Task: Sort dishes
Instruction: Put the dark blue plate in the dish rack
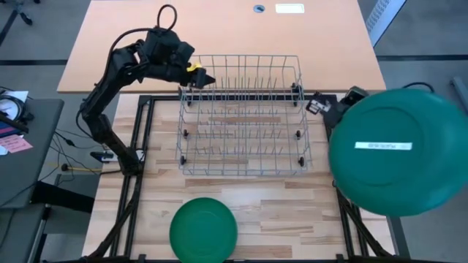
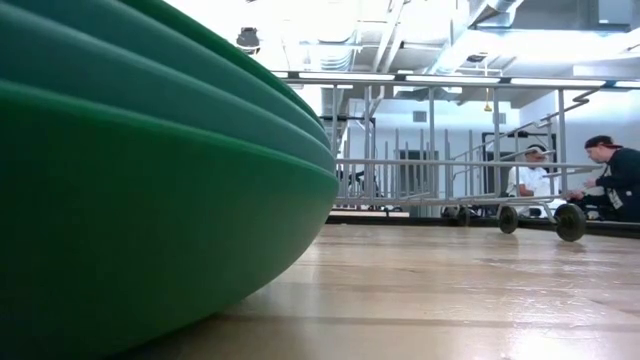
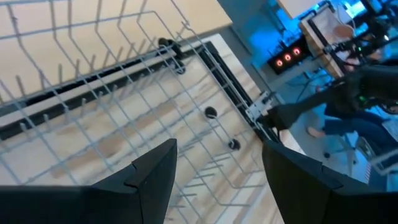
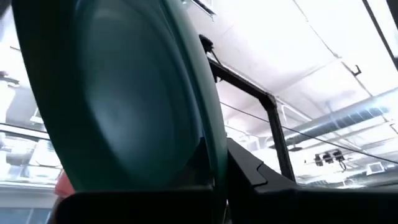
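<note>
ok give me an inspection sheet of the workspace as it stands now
surface: light wooden table top on a dark frame, with an orange table behind it.
job's things: teal plate lifted at the right, close to the overhead camera; green plate flat on the near edge; wire rack in the middle, no plates in it.
clutter: nothing seen on the table top.
grippers: left tool open, hovering over the rack's far left corner; right tool shut on the teal plate's rim.
cables: black loop on the left arm; wires on the floor at left.
surroundings: people seated in the room beyond the table.
</note>
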You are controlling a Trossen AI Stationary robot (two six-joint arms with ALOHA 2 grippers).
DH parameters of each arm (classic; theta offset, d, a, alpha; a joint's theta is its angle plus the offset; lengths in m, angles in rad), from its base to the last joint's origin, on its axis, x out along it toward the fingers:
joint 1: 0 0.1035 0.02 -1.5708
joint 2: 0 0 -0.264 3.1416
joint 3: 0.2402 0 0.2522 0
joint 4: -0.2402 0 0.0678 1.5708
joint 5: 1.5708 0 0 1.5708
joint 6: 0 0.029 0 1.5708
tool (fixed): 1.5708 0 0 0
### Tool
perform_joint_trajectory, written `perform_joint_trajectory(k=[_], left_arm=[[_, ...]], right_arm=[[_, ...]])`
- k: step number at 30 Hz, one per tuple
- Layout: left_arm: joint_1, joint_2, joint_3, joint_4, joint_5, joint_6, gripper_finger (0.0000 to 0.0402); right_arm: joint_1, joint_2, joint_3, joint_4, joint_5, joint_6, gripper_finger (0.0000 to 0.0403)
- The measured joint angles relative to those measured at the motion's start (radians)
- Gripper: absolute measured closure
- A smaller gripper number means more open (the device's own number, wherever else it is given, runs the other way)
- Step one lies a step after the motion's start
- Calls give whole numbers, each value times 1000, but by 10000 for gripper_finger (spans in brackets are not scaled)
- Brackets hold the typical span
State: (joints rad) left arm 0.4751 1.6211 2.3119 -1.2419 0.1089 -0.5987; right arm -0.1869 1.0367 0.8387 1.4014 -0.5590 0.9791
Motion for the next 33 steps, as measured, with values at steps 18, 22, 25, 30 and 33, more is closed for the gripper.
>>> perform_joint_trajectory(k=[18, 22, 25, 30, 33], left_arm=[[-99, -6, 0, -5, -37, 18, 171], [-99, -7, 0, -6, -38, 19, 171], [-99, -7, 0, -6, -40, 19, 171], [-99, -7, 0, -7, -40, 19, 171], [-99, -7, 0, -7, -40, 19, 171]], right_arm=[[114, 143, 0, 149, 238, 22, 387], [98, 129, 0, 82, 416, 11, 386], [80, 103, 0, -13, 536, -1, 384], [45, 49, 0, -163, 782, -5, 383], [33, 9, 0, -246, 923, -19, 383]])
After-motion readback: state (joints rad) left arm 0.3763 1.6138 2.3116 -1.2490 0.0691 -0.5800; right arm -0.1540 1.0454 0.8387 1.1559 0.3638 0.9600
